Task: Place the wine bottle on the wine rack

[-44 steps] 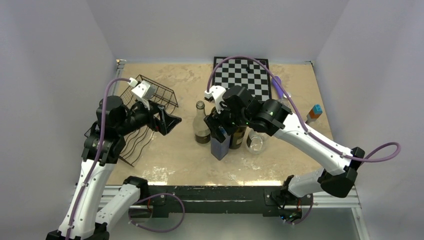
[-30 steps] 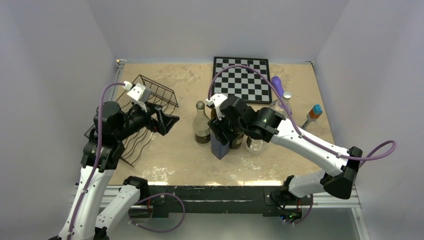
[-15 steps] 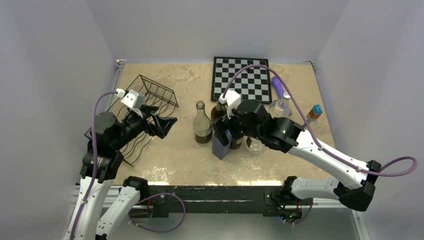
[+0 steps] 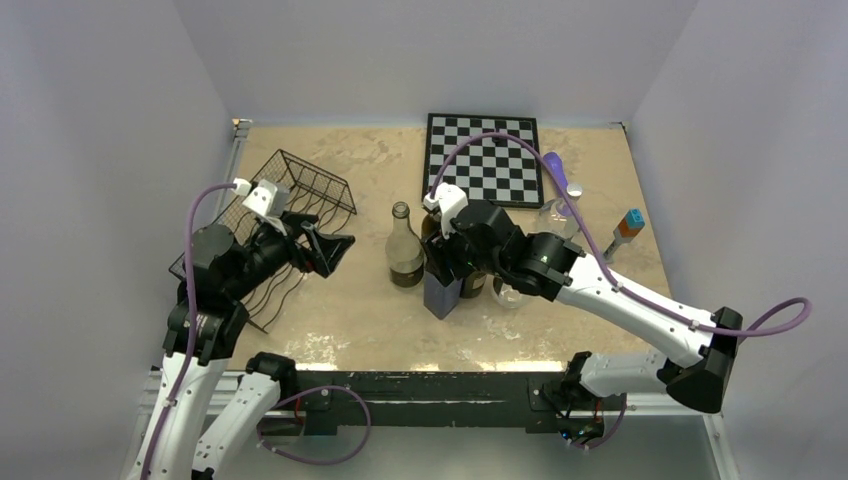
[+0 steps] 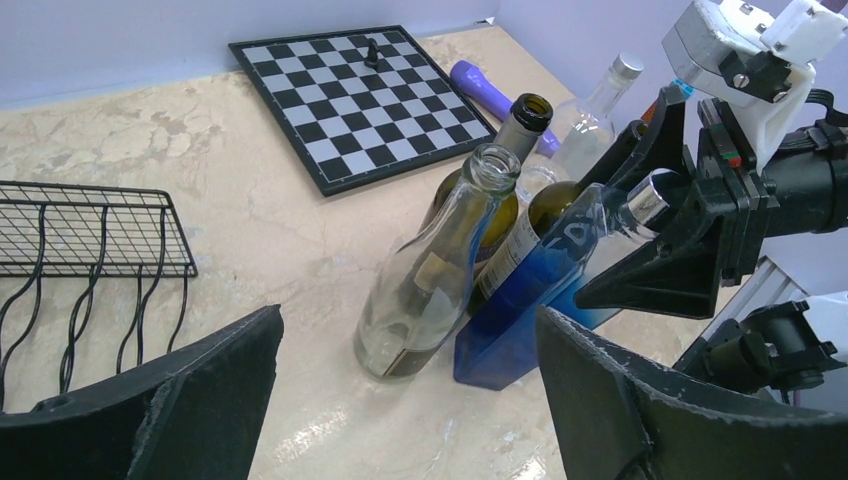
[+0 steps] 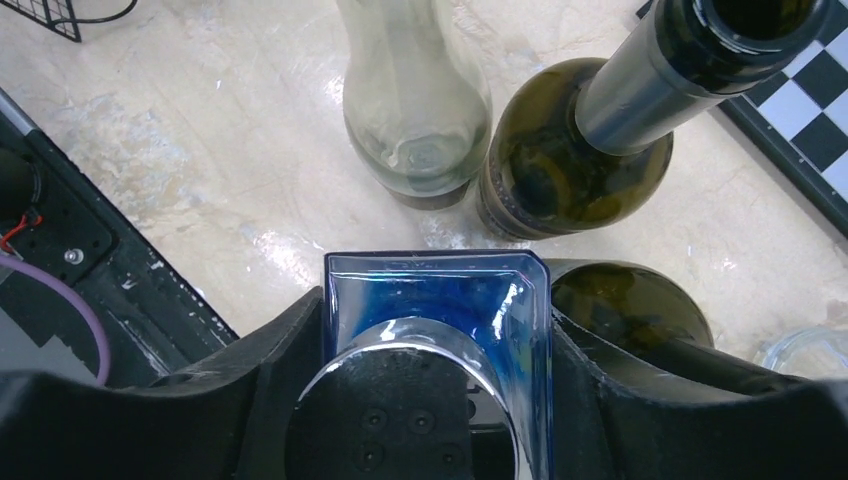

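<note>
The black wire wine rack (image 4: 290,215) stands tilted at the left, and its mesh end shows in the left wrist view (image 5: 90,240). A clear wine bottle (image 4: 404,250) (image 5: 440,270) (image 6: 415,100) stands mid-table beside a dark green wine bottle (image 5: 500,215) (image 6: 580,160) and a blue square bottle (image 4: 441,292) (image 5: 520,310) (image 6: 440,290). My right gripper (image 4: 445,262) (image 6: 437,305) comes down from above, its fingers pressed against both sides of the blue bottle. My left gripper (image 4: 335,248) (image 5: 408,320) is open and empty, beside the rack, facing the bottles.
A chessboard (image 4: 485,155) lies at the back. A purple flashlight (image 4: 555,170), a clear capped bottle (image 4: 555,212) and an orange-and-blue item (image 4: 630,222) are at the right. A second dark bottle (image 6: 630,305) and a glass (image 4: 510,290) stand to the right of the blue bottle.
My right gripper has stayed over the blue bottle and has come down and turned a little. My left arm has drawn back a little to the left.
</note>
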`<state>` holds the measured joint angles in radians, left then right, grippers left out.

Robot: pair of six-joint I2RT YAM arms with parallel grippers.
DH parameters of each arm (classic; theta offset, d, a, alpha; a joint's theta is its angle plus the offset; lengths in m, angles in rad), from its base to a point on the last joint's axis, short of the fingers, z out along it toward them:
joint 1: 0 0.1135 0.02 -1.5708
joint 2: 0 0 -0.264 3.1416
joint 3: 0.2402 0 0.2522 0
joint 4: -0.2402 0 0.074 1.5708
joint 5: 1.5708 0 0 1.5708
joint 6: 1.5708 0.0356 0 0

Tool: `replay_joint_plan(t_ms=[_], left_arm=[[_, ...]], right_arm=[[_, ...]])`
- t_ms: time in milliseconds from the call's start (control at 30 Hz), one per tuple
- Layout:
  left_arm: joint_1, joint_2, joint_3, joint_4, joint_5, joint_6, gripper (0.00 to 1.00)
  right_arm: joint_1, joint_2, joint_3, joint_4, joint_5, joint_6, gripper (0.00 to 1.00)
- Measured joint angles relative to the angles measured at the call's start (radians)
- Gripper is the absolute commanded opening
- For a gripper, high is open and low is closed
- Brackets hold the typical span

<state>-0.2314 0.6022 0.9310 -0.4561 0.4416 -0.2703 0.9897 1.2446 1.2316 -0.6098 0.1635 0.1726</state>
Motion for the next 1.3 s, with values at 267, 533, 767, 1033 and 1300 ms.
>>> replay_joint_plan(t_ms=[267,533,767,1033,1300], left_arm=[[0.000,-0.016,-0.032,0.014,-0.032,-0.051,0.99],[0.000,-0.015,-0.033,0.013,0.031,-0.067,1.00],[0.000,0.003,-0.035,0.045,0.280,-0.084,0.99],[-0.076,0.010,-0.130,0.298,0.536,-0.239,0.99],[-0.264,0.101,-0.214,0.602,0.593,-0.375,0.99]], right_arm=[[0.000,-0.025,-0.019,0.007,0.000,-0.010,0.00],[-0.001,-0.048,0.045,-0.116,-0.063,-0.034,0.00],[-0.001,-0.082,0.242,-0.224,-0.146,-0.030,0.00],[-0.001,-0.104,0.489,-0.321,-0.273,0.007,0.00],[0.000,-0.059,0.666,-0.431,-0.390,0.061,0.00]])
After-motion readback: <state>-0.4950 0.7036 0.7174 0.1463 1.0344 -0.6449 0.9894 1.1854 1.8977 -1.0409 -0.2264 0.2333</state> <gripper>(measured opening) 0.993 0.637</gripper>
